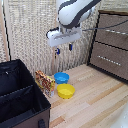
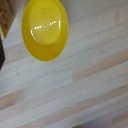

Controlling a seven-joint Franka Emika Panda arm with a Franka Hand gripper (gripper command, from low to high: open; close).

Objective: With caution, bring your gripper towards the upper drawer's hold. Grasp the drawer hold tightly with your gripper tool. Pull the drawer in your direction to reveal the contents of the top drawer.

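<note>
My gripper (image 1: 63,49), two short dark-blue tips under a flat white bracket on my glossy white arm, hangs in the air with the tips apart and nothing between them. Landmark is the dark-brown wooden cabinet (image 1: 111,45) at the exterior view's right. Its upper drawer (image 1: 112,29) is a wide flat brown front, flush with the one below, and the drawer hold (image 1: 106,29), a thin straight silver bar, crosses it horizontally. My gripper is well apart from that cabinet, toward the exterior view's left, about level with the hold. Floor (image 1: 92,100) is pale wood planks with visible seams and grain. Away from the cabinet on the planks: a round glossy yellow bowl (image 1: 65,91), a round blue bowl (image 1: 61,77) touching it, a crinkly orange-patterned packet (image 1: 45,81), a black fabric box (image 1: 20,95). Behind is a beige woven screen (image 1: 35,35). Wrist view shows the yellow bowl (image 2: 46,29), ringed inside, on the planks.
</note>
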